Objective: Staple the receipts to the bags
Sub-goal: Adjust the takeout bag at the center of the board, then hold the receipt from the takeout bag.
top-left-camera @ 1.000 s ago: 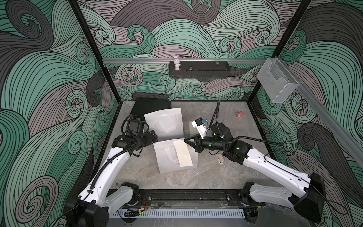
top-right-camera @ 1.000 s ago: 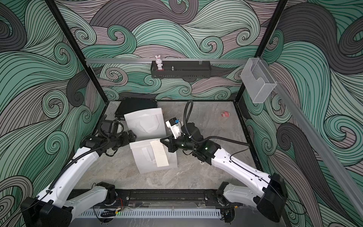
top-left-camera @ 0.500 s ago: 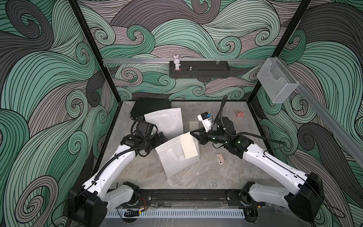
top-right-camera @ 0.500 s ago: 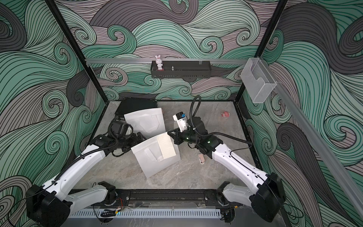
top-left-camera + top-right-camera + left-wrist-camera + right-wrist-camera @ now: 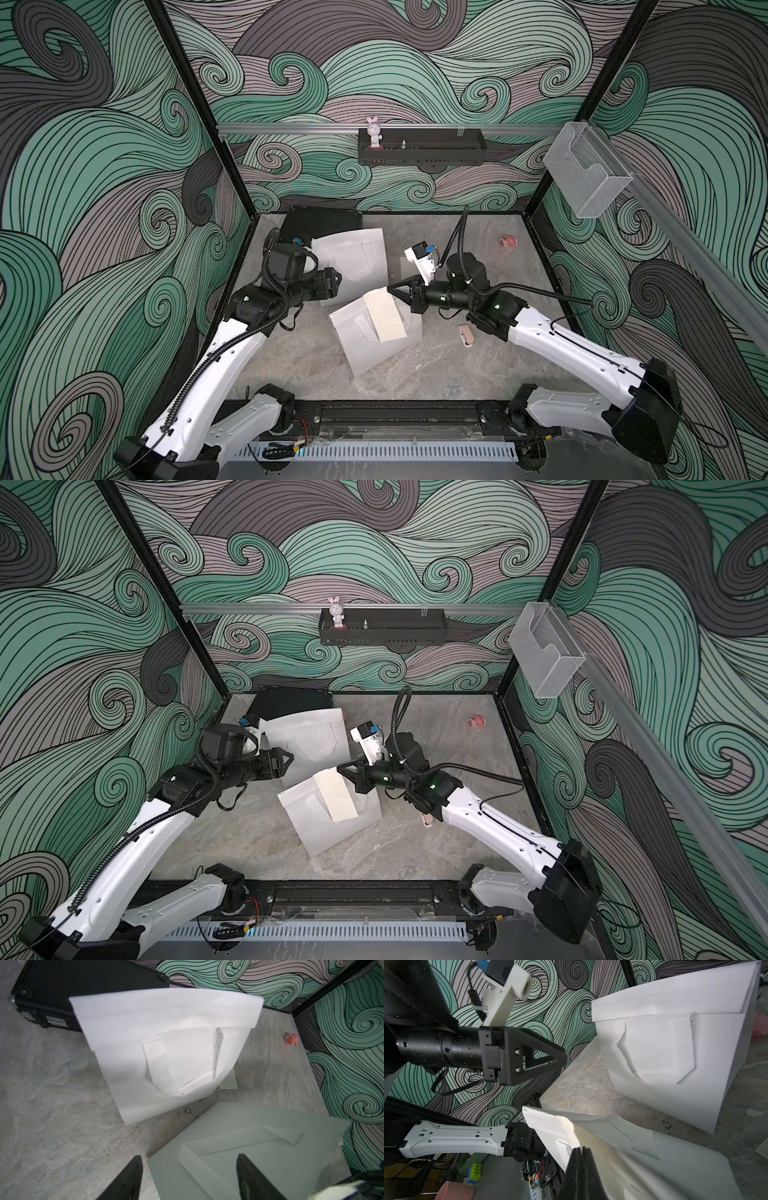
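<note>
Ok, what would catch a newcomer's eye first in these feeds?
The swirling teal wave walls first. At the centre, the right gripper is shut on the far end of a cream receipt, held in front of the near bag's face. Behind, a second bag overlaps a black case, with the left gripper open beside it.

In both top views the whole table (image 5: pixel 457 365) is seen from high above its front edge, looking down toward the back wall (image 5: pixel 415 83). From each wrist, low and near, the far bag (image 5: pixel 166 1022) is seen; the right wrist view is rolled sideways.
</note>
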`<state>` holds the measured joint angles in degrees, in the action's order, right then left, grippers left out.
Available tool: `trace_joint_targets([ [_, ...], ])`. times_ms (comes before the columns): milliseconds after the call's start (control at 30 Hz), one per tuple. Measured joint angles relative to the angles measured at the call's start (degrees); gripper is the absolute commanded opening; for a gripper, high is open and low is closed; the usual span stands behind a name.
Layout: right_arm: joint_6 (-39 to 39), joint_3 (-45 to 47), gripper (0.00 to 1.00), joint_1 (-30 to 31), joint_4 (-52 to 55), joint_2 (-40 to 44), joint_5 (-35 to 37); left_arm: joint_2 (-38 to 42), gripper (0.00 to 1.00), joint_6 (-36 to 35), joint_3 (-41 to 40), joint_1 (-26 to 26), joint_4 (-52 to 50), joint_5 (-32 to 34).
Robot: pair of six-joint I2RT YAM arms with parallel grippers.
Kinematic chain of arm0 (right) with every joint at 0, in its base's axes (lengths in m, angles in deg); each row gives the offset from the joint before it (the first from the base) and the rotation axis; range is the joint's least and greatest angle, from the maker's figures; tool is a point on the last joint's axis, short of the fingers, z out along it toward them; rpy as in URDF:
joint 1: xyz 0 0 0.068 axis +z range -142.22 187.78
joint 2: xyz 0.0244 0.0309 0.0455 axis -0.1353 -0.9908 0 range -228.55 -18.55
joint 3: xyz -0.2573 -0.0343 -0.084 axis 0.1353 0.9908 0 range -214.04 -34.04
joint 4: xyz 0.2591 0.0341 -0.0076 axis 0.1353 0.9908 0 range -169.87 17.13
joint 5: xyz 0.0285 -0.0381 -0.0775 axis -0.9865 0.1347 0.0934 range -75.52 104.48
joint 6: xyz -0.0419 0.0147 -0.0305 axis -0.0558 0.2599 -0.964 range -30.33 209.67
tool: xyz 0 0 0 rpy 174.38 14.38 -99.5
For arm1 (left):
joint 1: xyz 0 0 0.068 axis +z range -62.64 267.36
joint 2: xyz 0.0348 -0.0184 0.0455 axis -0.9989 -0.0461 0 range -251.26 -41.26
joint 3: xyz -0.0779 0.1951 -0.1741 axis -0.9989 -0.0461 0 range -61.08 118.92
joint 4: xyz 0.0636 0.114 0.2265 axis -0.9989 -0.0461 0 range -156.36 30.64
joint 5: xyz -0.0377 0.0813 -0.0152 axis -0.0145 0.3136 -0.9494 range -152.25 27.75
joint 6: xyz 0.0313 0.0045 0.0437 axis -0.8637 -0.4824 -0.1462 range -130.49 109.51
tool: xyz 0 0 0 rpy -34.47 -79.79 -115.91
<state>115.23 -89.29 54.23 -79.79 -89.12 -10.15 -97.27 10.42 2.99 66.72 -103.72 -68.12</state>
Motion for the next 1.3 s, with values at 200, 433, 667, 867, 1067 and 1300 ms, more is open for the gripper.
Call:
trace_joint_targets([
  [200,1.51,0.0,0.0,1.9,-0.96,-2.54,1.2,-0.15,0.61,-4.42,0.46,0.0,0.31,-10.64],
  [433,2.38,0.11,0.0,2.27,-2.49,-2.6,3.54,-0.17,0.59,-6.27,-0.92,0.0,2.54,-22.36],
  [667,2.34,0.11,0.0,2.29,-2.45,-2.6,5.16,-1.68,0.51,-7.98,-1.22,-0.07,3.21,-27.28],
  [867,2.34,0.11,0.0,2.29,-2.43,-2.6,5.22,-3.76,0.47,-10.78,-1.22,-0.57,2.4,-28.7],
  [1067,2.29,0.11,0.0,2.29,-2.38,-2.62,5.16,-4.66,0.41,-13.03,-1.22,-2.21,0.66,-28.81],
  [1300,1.36,0.11,0.0,2.29,-1.53,-2.97,5.14,-4.94,0.39,-14.88,-1.22,-3.74,-1.46,-27.85],
])
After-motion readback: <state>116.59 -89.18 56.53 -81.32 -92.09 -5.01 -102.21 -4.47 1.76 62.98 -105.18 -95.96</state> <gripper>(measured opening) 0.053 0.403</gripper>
